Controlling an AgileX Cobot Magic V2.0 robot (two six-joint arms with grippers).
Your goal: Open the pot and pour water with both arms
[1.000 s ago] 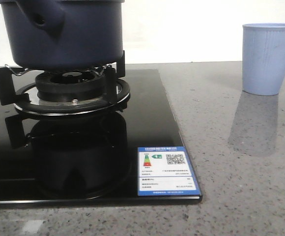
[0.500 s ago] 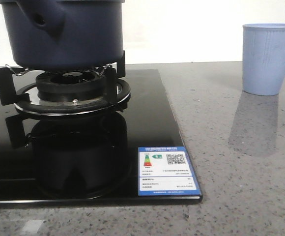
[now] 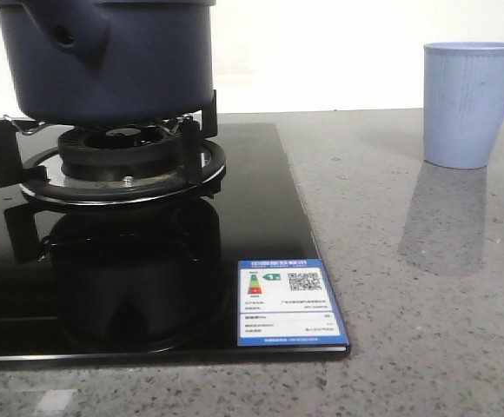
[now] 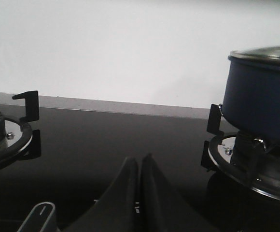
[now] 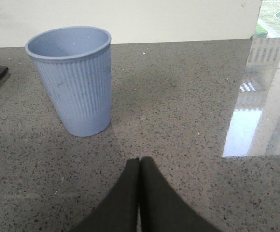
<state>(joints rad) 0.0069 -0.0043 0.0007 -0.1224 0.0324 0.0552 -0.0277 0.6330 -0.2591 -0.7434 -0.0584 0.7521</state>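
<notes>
The dark navy-blue pot (image 3: pixel 113 61) sits on the burner's black supports at the front view's upper left, its short hollow stub (image 3: pixel 76 33) facing the camera. In the left wrist view the pot (image 4: pixel 263 104) carries a glass lid (image 4: pixel 268 53) with a dark knob. My left gripper (image 4: pixel 140 160) is shut and empty, low over the black glass hob, well apart from the pot. My right gripper (image 5: pixel 140 162) is shut and empty above the grey counter, a short way from the pale blue ribbed cup (image 5: pixel 75 79). Neither gripper shows in the front view.
The black glass hob (image 3: pixel 252 217) bears a blue energy label (image 3: pixel 288 300) at its front corner. A second burner (image 4: pixel 5 137) lies at one side in the left wrist view. The cup (image 3: pixel 471 102) stands on the speckled grey counter (image 3: pixel 426 287). A white wall rises behind.
The whole scene has shifted slightly left in the front view; pot, hob and cup keep their places relative to each other.
</notes>
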